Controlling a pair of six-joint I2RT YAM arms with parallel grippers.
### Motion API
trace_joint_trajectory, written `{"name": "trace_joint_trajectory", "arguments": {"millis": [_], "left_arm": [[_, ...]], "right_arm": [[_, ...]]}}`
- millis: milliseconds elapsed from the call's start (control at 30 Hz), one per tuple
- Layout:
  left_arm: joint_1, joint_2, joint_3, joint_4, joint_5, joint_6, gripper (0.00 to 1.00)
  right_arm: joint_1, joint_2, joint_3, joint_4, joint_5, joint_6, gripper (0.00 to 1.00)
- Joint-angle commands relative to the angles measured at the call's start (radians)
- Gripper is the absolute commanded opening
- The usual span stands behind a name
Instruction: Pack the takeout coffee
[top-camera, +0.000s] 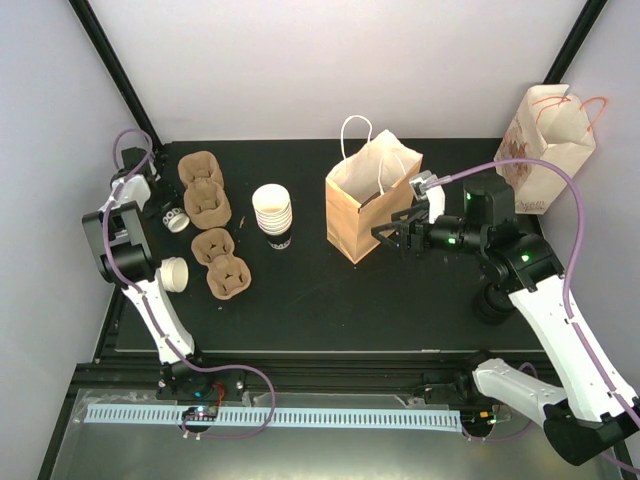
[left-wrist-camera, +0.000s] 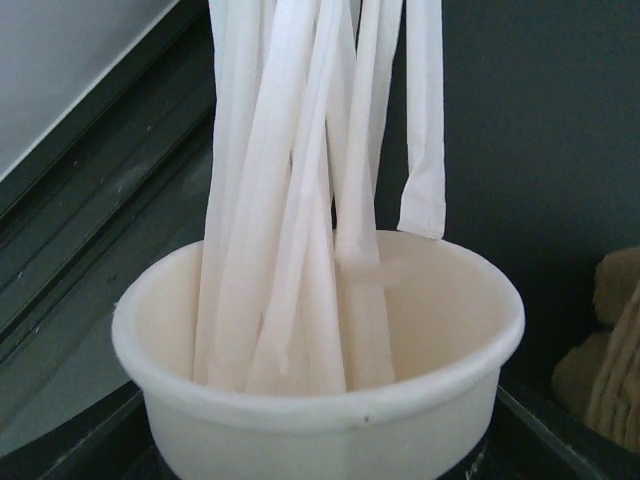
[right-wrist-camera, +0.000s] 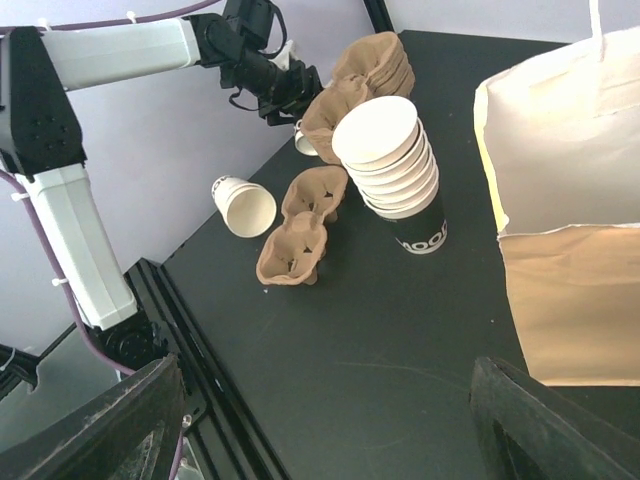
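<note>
A stack of white paper cups (top-camera: 272, 212) (right-wrist-camera: 390, 160) with a dark printed band at the base stands mid-table. One more cup (top-camera: 174, 272) (right-wrist-camera: 245, 207) lies on its side near the left edge. Black lids stand at the right, by my right arm. My left gripper (top-camera: 158, 204) sits at the far left against a white cup (top-camera: 176, 219) (left-wrist-camera: 320, 400) that holds several paper-wrapped straws (left-wrist-camera: 300, 200). This cup fills the left wrist view and partly hides the fingers. My right gripper (top-camera: 398, 235) (right-wrist-camera: 330, 430) hangs open and empty beside the open brown paper bag (top-camera: 365, 200) (right-wrist-camera: 570, 290).
Several brown pulp cup carriers (top-camera: 212, 225) (right-wrist-camera: 300, 235) lie in a row between the left arm and the cup stack. A printed paper bag (top-camera: 545, 140) stands off the mat at the back right. The black mat's raised rail (right-wrist-camera: 190, 330) runs along the front edge.
</note>
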Motion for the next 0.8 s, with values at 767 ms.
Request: {"name": "trace_joint_trajectory", "arguments": {"millis": [767], "left_arm": [[0.021, 0.135, 0.254, -0.042, -0.083, 0.053, 0.66]], "right_arm": [[0.003, 0.075, 0.102, -0.035, -0.01, -0.008, 0.8]]}}
